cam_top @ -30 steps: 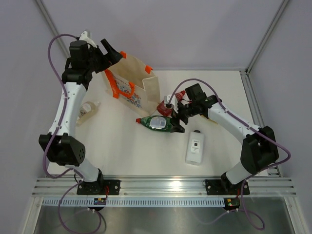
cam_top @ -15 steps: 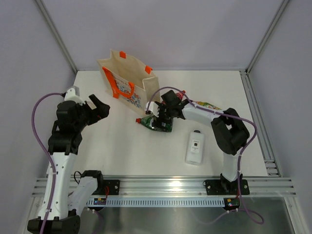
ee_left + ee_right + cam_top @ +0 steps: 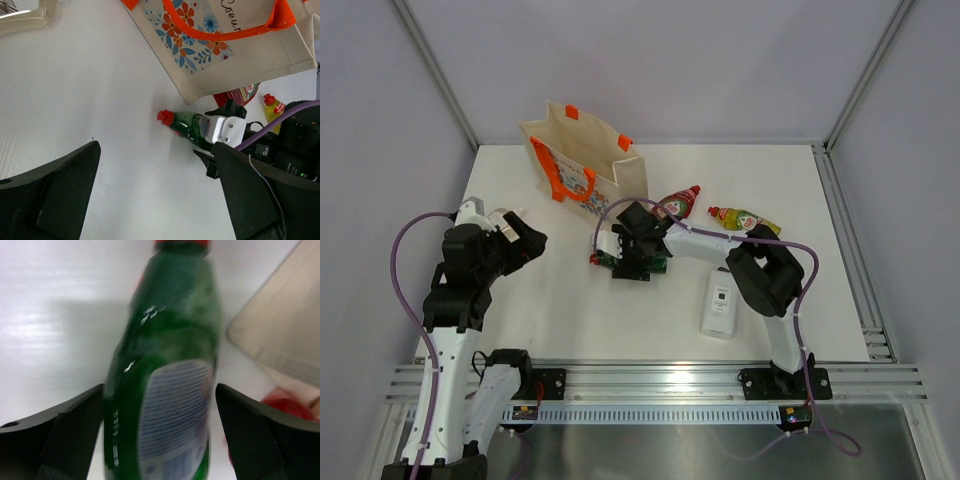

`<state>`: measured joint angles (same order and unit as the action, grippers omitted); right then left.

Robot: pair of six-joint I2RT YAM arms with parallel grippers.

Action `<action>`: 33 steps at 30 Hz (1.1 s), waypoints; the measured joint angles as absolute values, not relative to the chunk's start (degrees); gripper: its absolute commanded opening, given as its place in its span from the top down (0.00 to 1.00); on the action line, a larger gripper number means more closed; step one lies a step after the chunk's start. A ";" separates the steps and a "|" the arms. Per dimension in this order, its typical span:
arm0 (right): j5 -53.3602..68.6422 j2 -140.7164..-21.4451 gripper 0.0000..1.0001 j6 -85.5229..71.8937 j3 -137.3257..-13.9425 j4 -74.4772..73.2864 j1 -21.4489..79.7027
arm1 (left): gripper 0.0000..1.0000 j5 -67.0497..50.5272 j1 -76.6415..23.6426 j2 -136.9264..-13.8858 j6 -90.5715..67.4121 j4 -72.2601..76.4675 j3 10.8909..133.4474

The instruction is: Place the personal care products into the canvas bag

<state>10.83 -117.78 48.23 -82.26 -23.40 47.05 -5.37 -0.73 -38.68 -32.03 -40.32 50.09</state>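
Trouble could come from the round shape of the green bottle (image 3: 165,340). It lies on its side on the white surface (image 3: 570,320), just in front of the canvas bag (image 3: 582,165). The right claw (image 3: 160,390) is spread wide, with one finger on each side of the bottle and not squeezing yet. The close view is blurry, so a finger may be touching it. If the claw shuts off-centre, the bottle could roll or slip out.

The red bottle (image 3: 680,203) lies just beside it and the bag's wall is near, so a lift could bump either one. The yellow bottle (image 3: 740,217) and the flat white bottle (image 3: 719,303) lie further right. The left claw (image 3: 525,240) hangs released, holding nothing, well apart on the left.
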 measured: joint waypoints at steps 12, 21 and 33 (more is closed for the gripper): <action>5.69 -120.75 0.77 45.19 -89.95 -33.39 51.44 | 0.01 -7.51 -0.73 -38.63 -33.12 -39.83 48.80; 30.48 -124.31 0.99 37.82 -96.90 -51.24 44.97 | 0.01 -8.58 -0.73 -34.28 -33.65 -41.06 47.37; 53.25 -126.45 1.00 45.28 -95.26 -69.12 39.75 | 0.01 -11.66 -0.73 -30.68 -37.30 -40.97 42.09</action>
